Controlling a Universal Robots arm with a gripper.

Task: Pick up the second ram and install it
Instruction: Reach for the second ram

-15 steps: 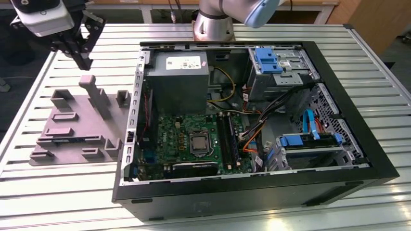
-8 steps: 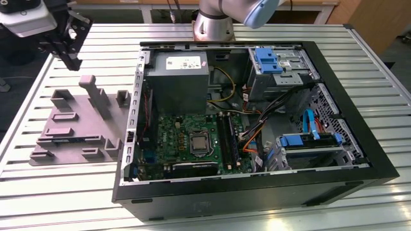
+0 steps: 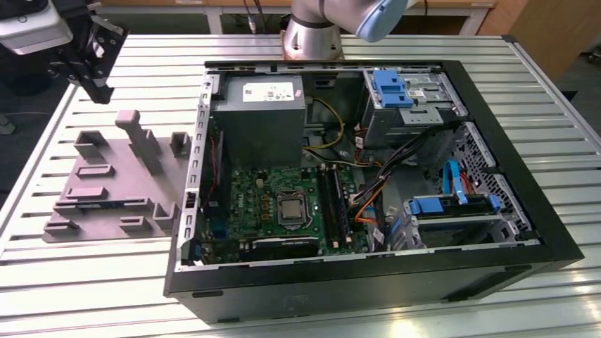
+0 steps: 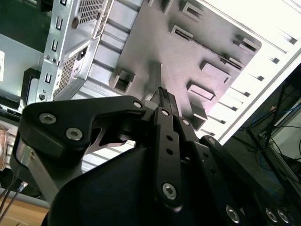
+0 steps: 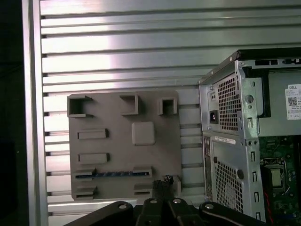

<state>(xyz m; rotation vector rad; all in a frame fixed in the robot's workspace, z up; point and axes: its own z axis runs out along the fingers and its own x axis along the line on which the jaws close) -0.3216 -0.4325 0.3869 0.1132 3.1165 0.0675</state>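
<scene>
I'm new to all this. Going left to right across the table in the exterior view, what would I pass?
Grey moulded tray → green motherboard → bundle of coloured cables → blue drive bracket → black right wall of the computer case.

Single arm. Its base column [image 3: 313, 32] stands at the far middle in the exterior view, with a pale blue joint cap [image 3: 383, 17] just beside it toward the exterior view's right. The wrist [image 3: 28, 24], in a grey-white housing, sits high at the exterior view's far left. The gripper [image 3: 98, 90] hangs below it, pointing down with a slight tilt. Black linkage bars [image 4: 70, 127] fold inward in both wrist views. The fingertips [image 4: 162, 94] are pressed together with nothing between them.
</scene>
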